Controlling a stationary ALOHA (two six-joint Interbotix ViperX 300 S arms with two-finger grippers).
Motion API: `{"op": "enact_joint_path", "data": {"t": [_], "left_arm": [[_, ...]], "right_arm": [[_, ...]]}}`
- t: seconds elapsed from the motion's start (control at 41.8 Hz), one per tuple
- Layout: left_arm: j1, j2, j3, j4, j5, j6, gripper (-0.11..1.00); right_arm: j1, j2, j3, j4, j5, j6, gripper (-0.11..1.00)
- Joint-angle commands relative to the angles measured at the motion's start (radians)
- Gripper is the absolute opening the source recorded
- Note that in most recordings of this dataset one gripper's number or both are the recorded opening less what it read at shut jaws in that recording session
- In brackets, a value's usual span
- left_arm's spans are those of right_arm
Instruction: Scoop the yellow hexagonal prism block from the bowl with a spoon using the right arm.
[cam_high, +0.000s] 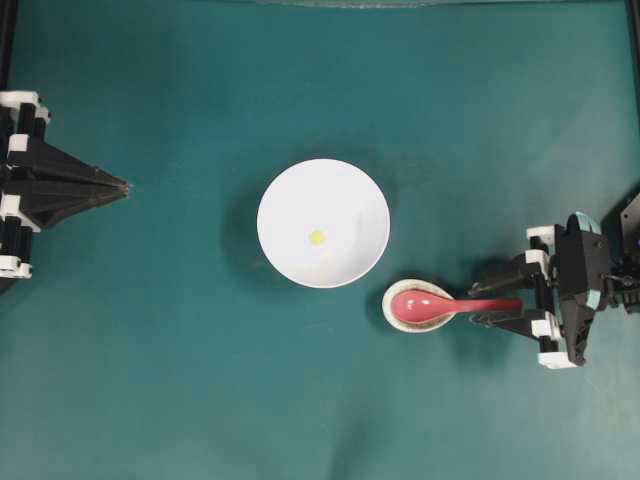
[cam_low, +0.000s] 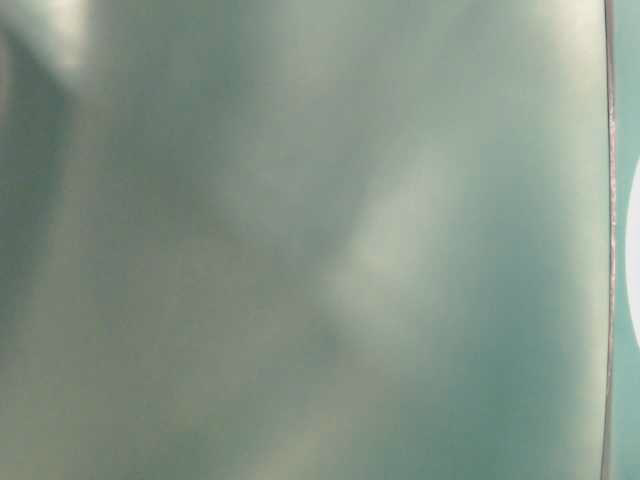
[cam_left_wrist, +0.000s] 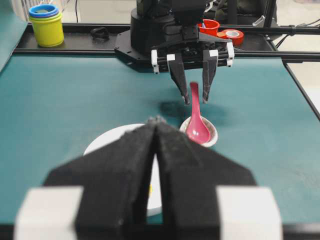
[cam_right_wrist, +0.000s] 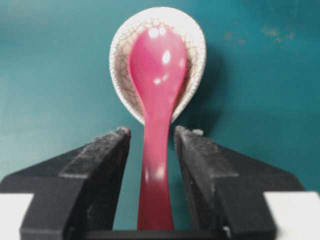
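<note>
Right wrist view, nearest first: right gripper (cam_right_wrist: 150, 137) fingers (cam_right_wrist: 102, 155) sit either side of the spoon (cam_right_wrist: 156, 100) handle with a visible gap on both sides, so jaws are spread, not gripping. Spoon scoop lies in the rest (cam_right_wrist: 192, 45), a crackle-glazed off-white oval at top centre, handle running down the frame between the fingers. Left wrist view: left gripper (cam_left_wrist: 156, 122) fills the bottom of the frame, fingers pressed together, clenched on nothing. Just past its tip the bowl (cam_left_wrist: 107, 140) rim shows left of centre, and a sliver of the block (cam_left_wrist: 150, 189) peeks out beside the left fingers. Overhead: bowl (cam_high: 323, 223) at centre, yellow block (cam_high: 316, 237) on its floor near the middle. Rest (cam_high: 432, 322) sits just lower right of the bowl, close, contact not clear. Spoon (cam_high: 450, 305) points right, handle end between the right gripper (cam_high: 497, 305) fingers. Left gripper (cam_high: 122, 186) at far left edge, well apart from the bowl. Table-level view is a blur of green, nothing readable. Mat (cam_high: 180, 380) is teal.
</note>
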Motion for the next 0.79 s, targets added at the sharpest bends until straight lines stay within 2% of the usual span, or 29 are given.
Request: {"op": "enact_joint_path", "data": {"t": [0.0,0.765], "left_arm": [[-0.002,0.009,-0.008,0.003,-0.005,-0.002,0.01],[-0.002,0.009,-0.009,0.002,-0.005,-0.002,0.01]], "right_arm": [[-0.005,-0.017,-0.005,0.003,-0.005,-0.002,0.49],[-0.005,0.038,-0.035,0.005,-0.061,-0.014,0.48]]}}
